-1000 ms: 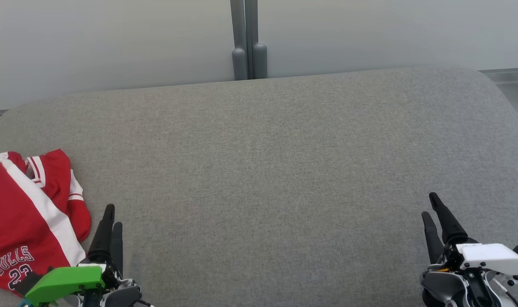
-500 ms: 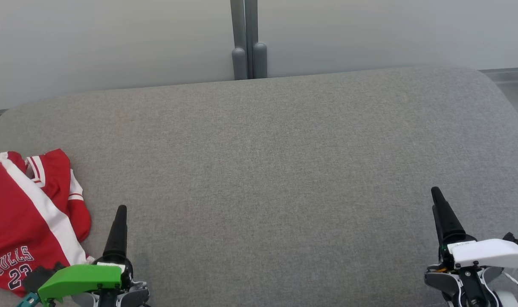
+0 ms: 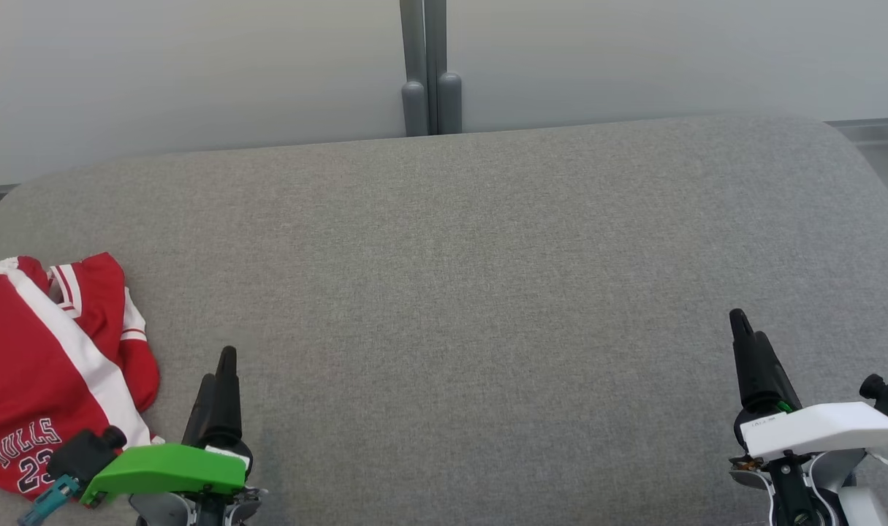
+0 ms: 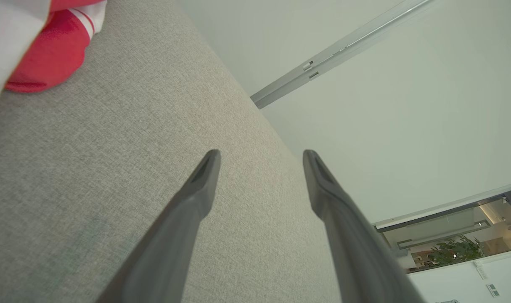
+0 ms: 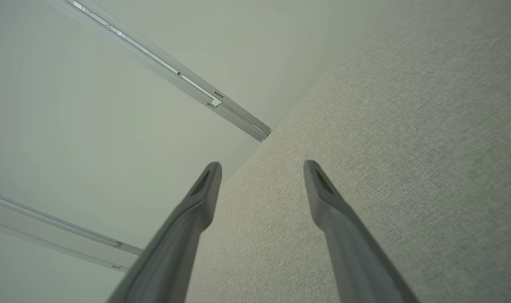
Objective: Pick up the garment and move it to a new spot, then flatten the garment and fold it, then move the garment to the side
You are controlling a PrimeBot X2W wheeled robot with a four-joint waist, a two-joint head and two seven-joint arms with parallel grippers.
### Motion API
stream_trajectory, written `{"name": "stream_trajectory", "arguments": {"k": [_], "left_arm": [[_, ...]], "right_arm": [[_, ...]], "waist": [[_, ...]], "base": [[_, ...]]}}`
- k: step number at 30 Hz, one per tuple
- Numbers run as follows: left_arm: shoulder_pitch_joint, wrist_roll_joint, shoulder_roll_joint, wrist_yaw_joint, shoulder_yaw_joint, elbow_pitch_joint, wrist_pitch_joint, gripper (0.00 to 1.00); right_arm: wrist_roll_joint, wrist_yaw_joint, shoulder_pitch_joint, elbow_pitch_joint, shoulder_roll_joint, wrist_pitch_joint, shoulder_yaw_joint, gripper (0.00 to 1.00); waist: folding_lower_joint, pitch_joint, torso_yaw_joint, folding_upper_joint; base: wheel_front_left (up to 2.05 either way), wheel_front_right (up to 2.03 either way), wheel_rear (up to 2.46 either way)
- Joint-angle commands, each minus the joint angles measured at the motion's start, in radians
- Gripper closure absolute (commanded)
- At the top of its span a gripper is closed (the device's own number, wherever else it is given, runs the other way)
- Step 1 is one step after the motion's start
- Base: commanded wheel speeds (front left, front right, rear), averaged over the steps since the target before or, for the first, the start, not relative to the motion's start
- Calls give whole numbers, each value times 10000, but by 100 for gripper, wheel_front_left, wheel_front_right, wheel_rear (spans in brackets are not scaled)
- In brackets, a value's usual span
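The red garment (image 3: 42, 372), a jersey with a white stripe and "BULLS 23" printed on it, lay bunched at the near left end of the grey fabric counter (image 3: 444, 292). Part of it ran off the head view's left edge. It looked rumpled rather than squarely folded, with one sleeve pushed up toward the counter's far side, so the work was most likely at its first step: the pick-up had not begun.

The left gripper (image 3: 217, 372) hovered low over the counter's near left part, just beside the garment's inner edge but apart from it. In the left wrist view its fingers (image 4: 196, 198) stood well spread with nothing between them, only bare counter fabric beneath and a red fold off to one side. The right gripper (image 3: 748, 329) hung over the counter's near right part, well apart from the garment. Its fingers (image 5: 335, 219) were likewise spread and empty, pointing toward the counter's far edge.

The middle of the counter lay bare, which made it the natural new spot. The next move seemed to call for the left gripper to swing toward the counter's left end, come down onto a raised fold of cloth and close on it. Soft fabric would probably slip or trail, so a deep bite on a thick bunch looked wiser than a pinch at the hem. The right gripper would likely have to cross the counter to help.
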Motion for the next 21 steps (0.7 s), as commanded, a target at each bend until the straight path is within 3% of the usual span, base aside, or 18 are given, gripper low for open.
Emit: {"name": "stream_trajectory", "arguments": {"k": [1, 21], "left_arm": [[-281, 522, 112, -28, -122, -180, -109, 0], [-173, 3510, 563, -41, -733, 341, -761, 0]], "right_arm": [[-494, 3, -43, -226, -113, -125, 46, 0], [-3533, 4, 293, -198, -274, -811, 140, 0]], "waist": [[0, -3, 6, 0], [0, -27, 46, 0]], "base": [[0, 0, 0], [0, 0, 0]]}}
